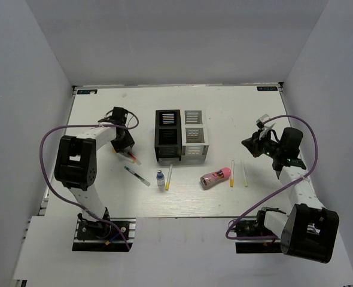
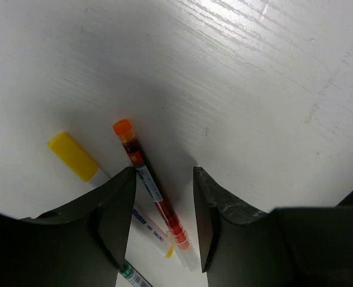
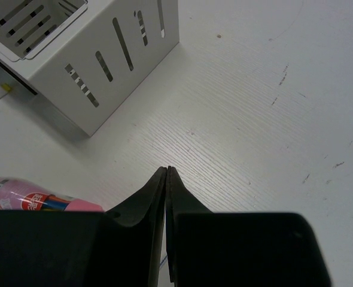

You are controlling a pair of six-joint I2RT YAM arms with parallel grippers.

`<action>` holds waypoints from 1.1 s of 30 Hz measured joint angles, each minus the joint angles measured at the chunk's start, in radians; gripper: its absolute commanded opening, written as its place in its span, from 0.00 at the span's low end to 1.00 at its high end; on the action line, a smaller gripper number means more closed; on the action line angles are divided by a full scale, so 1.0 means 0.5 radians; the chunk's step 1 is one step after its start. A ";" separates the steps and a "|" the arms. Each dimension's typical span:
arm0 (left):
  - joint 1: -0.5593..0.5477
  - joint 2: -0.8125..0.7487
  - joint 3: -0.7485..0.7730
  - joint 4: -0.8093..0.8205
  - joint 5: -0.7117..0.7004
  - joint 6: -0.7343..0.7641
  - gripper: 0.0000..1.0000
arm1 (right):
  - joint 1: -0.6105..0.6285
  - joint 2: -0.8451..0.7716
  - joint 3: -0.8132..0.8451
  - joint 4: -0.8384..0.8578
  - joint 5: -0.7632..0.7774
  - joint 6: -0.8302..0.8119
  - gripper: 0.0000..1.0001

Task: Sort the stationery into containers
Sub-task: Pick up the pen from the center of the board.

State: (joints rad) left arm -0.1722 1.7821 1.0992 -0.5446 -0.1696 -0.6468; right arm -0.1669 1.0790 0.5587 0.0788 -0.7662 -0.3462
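Note:
My left gripper (image 1: 126, 149) (image 2: 164, 174) is low over the table to the left of the containers. Its jaws stand open on either side of a red pen with an orange cap (image 2: 153, 192) (image 1: 131, 157) and are not clamped on it. A yellow-capped white marker (image 2: 75, 156) lies beside that pen, partly under the left finger (image 2: 118, 206). A green-ended pen (image 1: 137, 175) (image 2: 131, 276), a small blue-capped bottle (image 1: 160, 179) and a yellow pen (image 1: 169, 177) lie nearer the front. The pink cylinder (image 1: 216, 177) (image 3: 33, 200) lies right of centre. My right gripper (image 1: 249, 143) (image 3: 166, 169) hangs shut and empty.
The black organiser (image 1: 168, 153) and the white organiser (image 1: 194, 153) (image 3: 105, 60) stand side by side at mid-table. Two more thin yellow pens (image 1: 232, 173) (image 1: 245, 174) lie right of the pink cylinder. White walls enclose the table on three sides.

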 measured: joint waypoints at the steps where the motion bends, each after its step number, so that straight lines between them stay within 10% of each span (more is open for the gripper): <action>1: 0.000 0.027 0.035 -0.031 -0.006 0.008 0.54 | 0.000 -0.006 0.000 0.000 0.000 0.002 0.08; 11: -0.014 0.093 0.134 -0.247 -0.065 0.073 0.54 | -0.001 -0.066 -0.021 0.006 -0.001 0.008 0.08; 30: -0.052 0.150 0.198 -0.201 0.006 0.141 0.05 | -0.002 -0.108 -0.037 0.005 -0.003 0.013 0.08; 33: -0.052 0.150 0.197 -0.127 0.066 0.125 0.00 | -0.002 -0.122 -0.037 -0.002 -0.008 0.021 0.47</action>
State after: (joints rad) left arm -0.1982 1.8572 1.1976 -0.6079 -0.1368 -0.5842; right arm -0.1680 1.0180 0.5400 0.0780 -0.7700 -0.3359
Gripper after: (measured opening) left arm 0.217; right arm 0.232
